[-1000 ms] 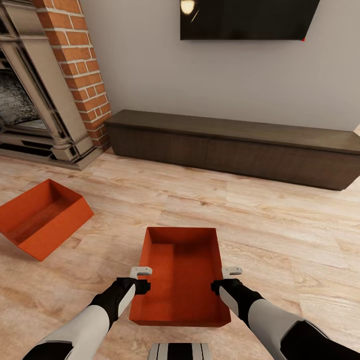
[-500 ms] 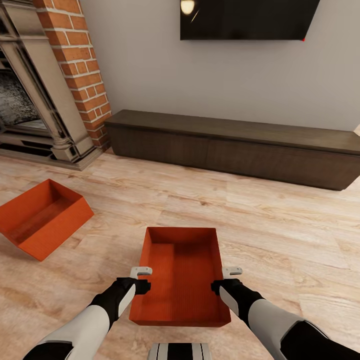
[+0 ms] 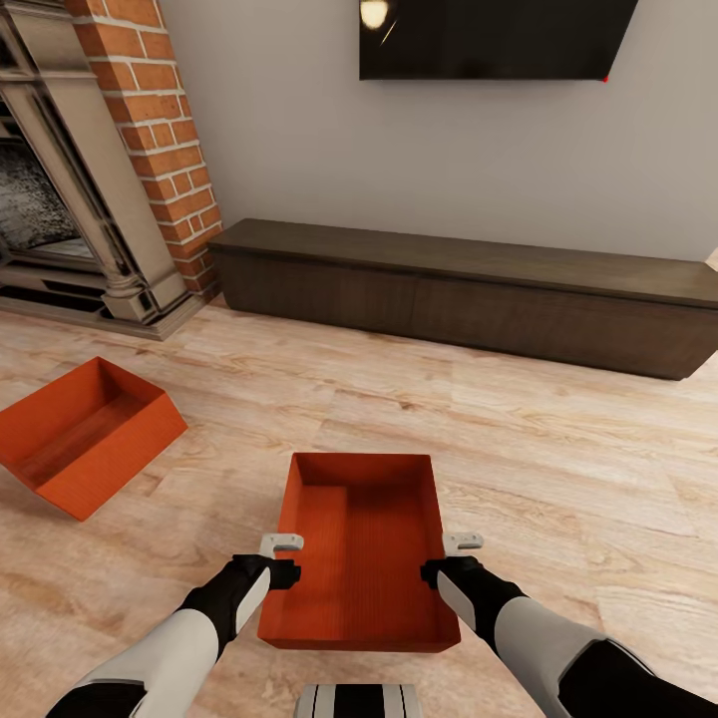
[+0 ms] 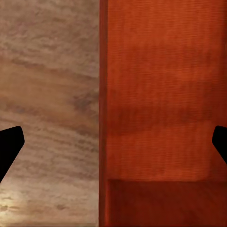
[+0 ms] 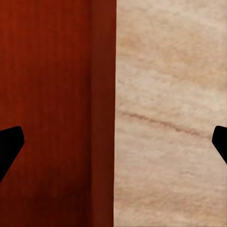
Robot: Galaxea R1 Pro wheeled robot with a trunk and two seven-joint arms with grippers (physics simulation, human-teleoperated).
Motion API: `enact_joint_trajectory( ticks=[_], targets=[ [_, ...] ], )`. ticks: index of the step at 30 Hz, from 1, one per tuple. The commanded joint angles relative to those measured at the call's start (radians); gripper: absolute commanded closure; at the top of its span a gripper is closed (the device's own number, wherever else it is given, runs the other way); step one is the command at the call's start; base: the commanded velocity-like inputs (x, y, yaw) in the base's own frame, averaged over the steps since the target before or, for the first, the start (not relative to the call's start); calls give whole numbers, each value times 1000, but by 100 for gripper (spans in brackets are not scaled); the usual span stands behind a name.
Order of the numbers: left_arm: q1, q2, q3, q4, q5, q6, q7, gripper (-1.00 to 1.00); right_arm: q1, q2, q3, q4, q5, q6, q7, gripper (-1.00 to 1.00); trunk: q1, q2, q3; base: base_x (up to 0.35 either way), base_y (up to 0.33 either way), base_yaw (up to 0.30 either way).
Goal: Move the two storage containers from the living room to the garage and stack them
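The near bin (image 3: 361, 548) sits flat on the wood floor (image 3: 558, 469), open side up, straight in front of the robot, with one short end toward the cabinet (image 3: 469, 294) along the far wall. The left gripper (image 3: 281, 543) hangs over its left long wall and the right gripper (image 3: 463, 541) over its right long wall, both about midway along.

In the left wrist view the two dark fingertips (image 4: 10, 144) stand wide apart, and the thin wall (image 4: 102, 113) runs between them, planks on one side and ribbed orange inside on the other. The right wrist view shows the same: fingertips (image 5: 10, 144) spread wide, the right wall (image 5: 104, 113) between them, bin interior on one side, pale floor on the other. Neither claw is closed on the wall; each straddles it with a clear gap on both sides.

The second bin (image 3: 85, 434) lies well apart to the left, turned at an angle, near the fireplace (image 3: 70, 199) hearth. A dark TV (image 3: 494, 38) hangs on the wall above the cabinet.
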Motion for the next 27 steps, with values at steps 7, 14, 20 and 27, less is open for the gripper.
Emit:
enact_joint_trajectory(
  ticks=[7,14,20,27],
  targets=[
    [0,1,0,3,4,8,5,-100,0,2,6,0,-7,6,-6,-100,0,0,-1,0,0,0],
    [0,3,1,8,6,8,5,-100,0,2,4,0,-7,-1,-6,-100,0,0,-1,0,0,0],
    [0,5,1,13,7,8,5,-100,0,4,4,0,-7,-5,-6,-100,0,0,-1,0,0,0],
    [0,6,1,24,6,8,5,-100,0,5,2,0,-7,-5,-6,-100,0,0,-1,0,0,0]
  ],
)
